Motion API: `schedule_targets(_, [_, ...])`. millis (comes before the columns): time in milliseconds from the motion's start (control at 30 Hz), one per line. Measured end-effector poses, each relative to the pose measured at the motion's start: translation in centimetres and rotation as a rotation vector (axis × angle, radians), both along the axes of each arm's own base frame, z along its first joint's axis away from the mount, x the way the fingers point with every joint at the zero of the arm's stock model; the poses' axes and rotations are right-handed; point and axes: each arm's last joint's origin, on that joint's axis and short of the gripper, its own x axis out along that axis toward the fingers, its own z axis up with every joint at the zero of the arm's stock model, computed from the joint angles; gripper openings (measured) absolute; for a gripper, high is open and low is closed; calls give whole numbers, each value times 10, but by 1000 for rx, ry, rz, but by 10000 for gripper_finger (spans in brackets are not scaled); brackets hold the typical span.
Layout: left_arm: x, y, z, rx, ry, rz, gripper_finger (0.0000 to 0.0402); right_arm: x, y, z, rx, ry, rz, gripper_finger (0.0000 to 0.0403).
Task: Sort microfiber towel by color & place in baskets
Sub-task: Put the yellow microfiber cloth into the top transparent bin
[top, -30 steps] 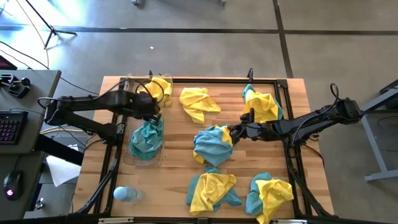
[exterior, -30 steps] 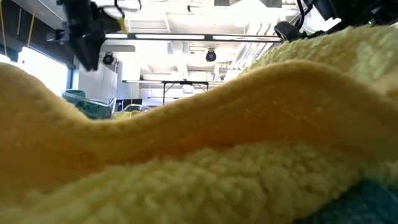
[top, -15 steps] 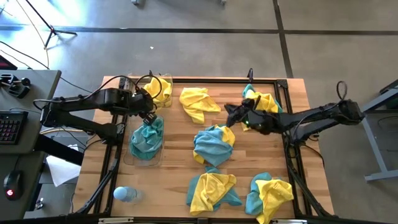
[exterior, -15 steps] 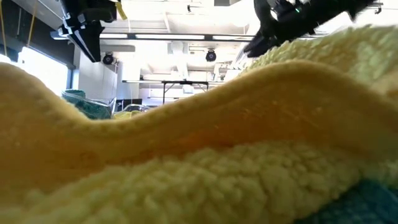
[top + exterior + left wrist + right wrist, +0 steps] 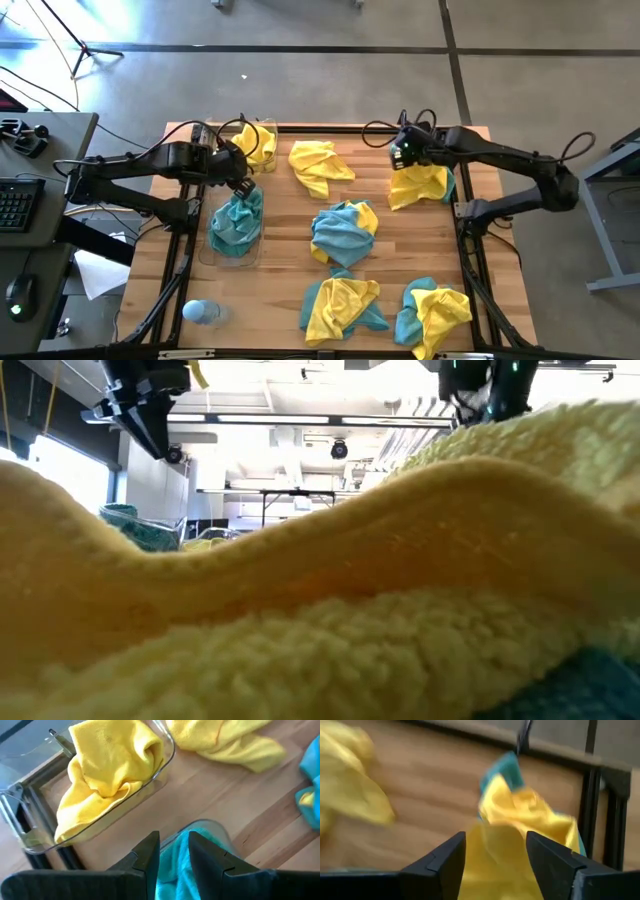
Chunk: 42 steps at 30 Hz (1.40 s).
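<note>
On the wooden table (image 5: 285,270), the right gripper (image 5: 403,152) hangs wide above a yellow-teal towel pile (image 5: 422,182); left gripper (image 5: 240,183) narrow.

2 black jointed arms, looped black cables.

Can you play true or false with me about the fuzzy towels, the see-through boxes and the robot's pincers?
1. The clear plastic basket at the table's far edge holds a yellow fuzzy towel. True.
2. The nearer clear basket holds a yellow towel. False: it holds a teal fuzzy towel.
3. The right pincer is open above a yellow-and-teal towel pile. True.
4. The small pale blue bottle sits inside a basket. False: it lies on the wooden table.
</note>
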Motion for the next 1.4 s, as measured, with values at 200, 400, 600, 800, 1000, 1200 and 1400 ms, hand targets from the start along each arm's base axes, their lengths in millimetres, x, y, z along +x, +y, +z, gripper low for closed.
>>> schedule_targets(200, [7,0,2,-37,-103,21,90,-23,-19,-40,121,139,44,222])
schedule_targets(400, [17,1,7,-40,-221,10,90,-33,-34,-66,117,175,127,222])
schedule_targets(600, [31,3,18,-15,-401,2,90,-38,-43,-92,112,169,207,196])
schedule_targets(800, [44,5,30,43,-571,-9,90,-36,-44,-88,109,169,315,58])
schedule_targets(1000, [66,8,27,68,-637,-14,107,-32,-45,-50,59,160,427,24])
schedule_targets(1200, [111,13,3,84,-606,-148,162,-29,-41,9,-40,-10,567,4])
schedule_targets(1400, [159,17,-3,227,-795,-347,216,-18,-30,55,-125,-195,794,2])
